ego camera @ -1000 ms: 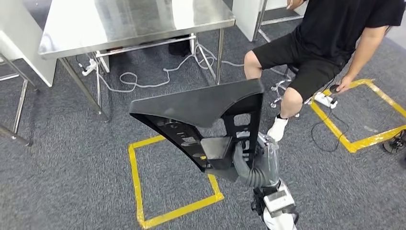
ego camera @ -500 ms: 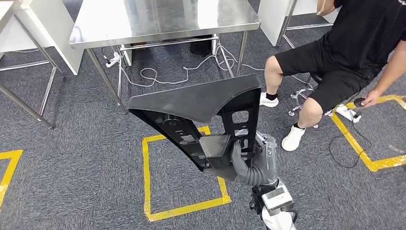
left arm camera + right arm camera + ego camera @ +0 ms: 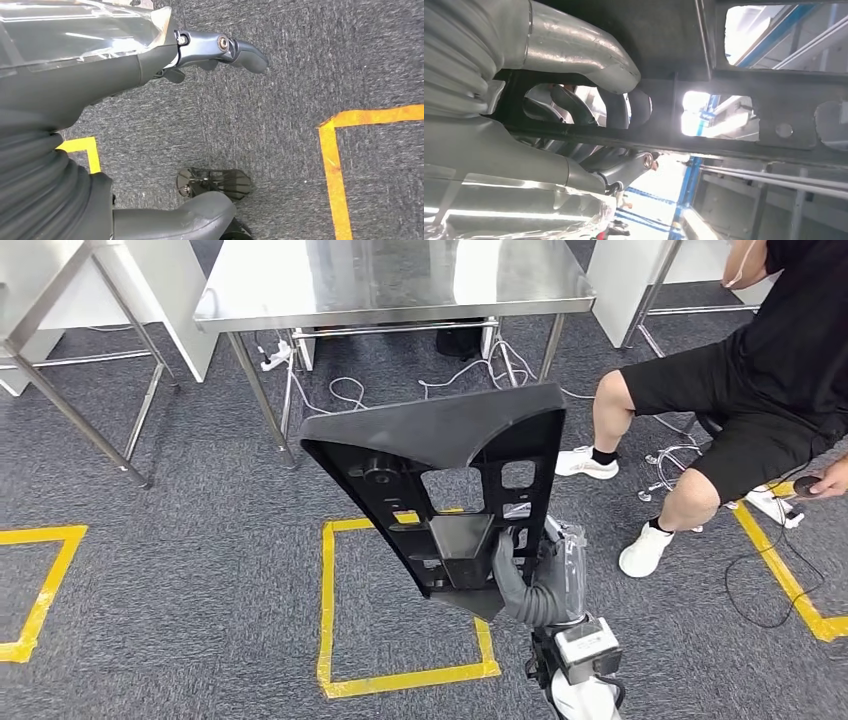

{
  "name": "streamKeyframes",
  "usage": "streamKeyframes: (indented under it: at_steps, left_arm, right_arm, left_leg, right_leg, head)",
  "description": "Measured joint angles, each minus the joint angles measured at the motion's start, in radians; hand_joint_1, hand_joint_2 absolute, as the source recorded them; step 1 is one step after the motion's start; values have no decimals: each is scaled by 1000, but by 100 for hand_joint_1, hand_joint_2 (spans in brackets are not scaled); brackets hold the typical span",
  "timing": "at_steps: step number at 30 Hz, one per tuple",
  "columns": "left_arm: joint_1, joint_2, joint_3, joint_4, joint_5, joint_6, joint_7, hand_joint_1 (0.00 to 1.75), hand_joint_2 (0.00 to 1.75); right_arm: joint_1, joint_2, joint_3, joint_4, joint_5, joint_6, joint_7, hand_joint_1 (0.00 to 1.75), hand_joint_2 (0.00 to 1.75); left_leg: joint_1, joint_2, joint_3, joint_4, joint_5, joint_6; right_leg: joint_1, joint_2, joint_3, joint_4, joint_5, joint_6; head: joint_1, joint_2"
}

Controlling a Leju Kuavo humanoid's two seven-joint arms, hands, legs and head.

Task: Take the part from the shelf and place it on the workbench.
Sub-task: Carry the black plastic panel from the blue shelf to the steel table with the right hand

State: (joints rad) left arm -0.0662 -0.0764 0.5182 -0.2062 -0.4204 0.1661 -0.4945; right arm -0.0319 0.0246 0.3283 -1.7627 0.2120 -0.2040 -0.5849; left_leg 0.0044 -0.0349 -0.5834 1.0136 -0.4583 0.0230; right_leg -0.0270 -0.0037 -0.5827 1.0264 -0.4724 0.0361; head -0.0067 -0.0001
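Observation:
A large black plastic part [image 3: 440,430], a flat panel with cut-out openings, stands upright in front of me in the head view. My right hand [image 3: 528,580] grips its lower edge from behind, fingers hooked through an opening. The right wrist view shows that hand [image 3: 574,95] wrapped around a rib of the part [image 3: 744,135]. The steel workbench [image 3: 390,285] stands beyond the part, its top bare. My left hand [image 3: 105,75] hangs over the grey carpet with its fingers [image 3: 235,49] apart, holding nothing.
A person [image 3: 770,360] sits on a stool at the right, feet on the carpet. Cables [image 3: 345,392] trail under the workbench. A yellow tape square [image 3: 400,678] marks the floor below the part, with more tape at left [image 3: 40,585] and right [image 3: 800,595]. Another table's legs [image 3: 85,415] stand far left.
The whole picture has shifted right, so the camera has turned. The workbench now lies straight ahead. My right hand still holds the part, which faces me more squarely.

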Motion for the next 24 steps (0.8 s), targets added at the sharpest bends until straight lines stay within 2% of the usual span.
streamKeyframes:
  at_steps: [3, 5, 9, 13, 15, 18, 19, 20, 22, 23, 24]
  left_arm:
    - [4, 1, 8, 0, 0, 0, -6, 0, 175]
    - [4, 1, 11, 0, 0, 0, -8, 0, 175]
    - [4, 1, 15, 0, 0, 0, -8, 0, 175]
    - [4, 0, 15, 0, 0, 0, -8, 0, 175]
    - [4, 0, 15, 0, 0, 0, -8, 0, 175]
    - [5, 1, 15, 0, 0, -3, -9, 0, 175]
    - [5, 1, 16, 0, 0, -5, -9, 0, 175]
    - [5, 1, 16, 0, 0, -6, -10, 0, 175]
    - [5, 0, 17, 0, 0, -6, -11, 0, 175]
    - [5, 0, 18, 0, 0, -6, -12, 0, 175]
    - [5, -1, 19, 0, 0, -6, -13, 0, 175]
  right_arm:
    - [-1, 1, -1, 4, -5, -6, 8, 175, 175]
    - [-3, 1, -2, 7, -6, -9, 9, 175, 175]
    - [-6, 1, -3, 12, -7, -10, 10, 175, 175]
    - [-7, 1, -3, 14, -7, -11, 10, 175, 175]
    - [-8, 1, -3, 15, -10, -12, 10, 175, 175]
    - [-9, 1, -3, 22, -22, -13, 11, 175, 175]
    - [-10, 1, -3, 25, -25, -13, 11, 175, 175]
    - [-11, 1, -3, 27, -27, -13, 11, 175, 175]
    - [-13, 3, -3, 28, -28, -13, 11, 175, 175]
    - [-14, 3, -3, 29, -28, -13, 10, 175, 175]
    - [-15, 3, -3, 29, -29, -13, 10, 175, 175]
  left_leg:
    - [1, 1, 1, -1, 2, 19]
    - [2, 2, 5, -6, 2, 20]
    - [4, 3, 9, -11, 1, 19]
    - [5, 4, 9, -11, 2, 18]
    - [5, 4, 9, -11, 1, 13]
    - [7, 5, 8, -9, -1, -10]
    - [5, 6, 7, -8, -3, -12]
    - [3, 7, 8, -11, -3, -8]
    - [8, 11, 28, -44, 11, 10]
    - [11, 12, 40, -62, 19, 17]
    - [15, 14, 50, -77, 26, 22]
  right_leg:
    - [2, 1, 3, -2, 3, -5]
    - [4, 3, 4, -2, 2, -6]
    - [8, 3, 5, -2, 0, -20]
    - [10, 3, 5, -2, 0, -21]
    - [11, 3, 5, -2, 0, -21]
    - [9, 3, 5, -3, 0, -22]
    - [6, 3, 7, -6, 1, -20]
    - [4, 3, 9, -12, 3, -17]
    - [7, 3, 9, -7, 0, -13]
    - [11, 3, -2, 18, -12, -15]
    - [12, 4, -24, 65, -33, -18]
  head:
    - [0, 0]
    - [0, 0]
    - [0, 0]
    - [0, 0]
    - [0, 0]
    - [0, 0]
    - [0, 0]
    - [-1, 0]
    - [-2, 0]
    - [-2, 0]
    - [0, 0]
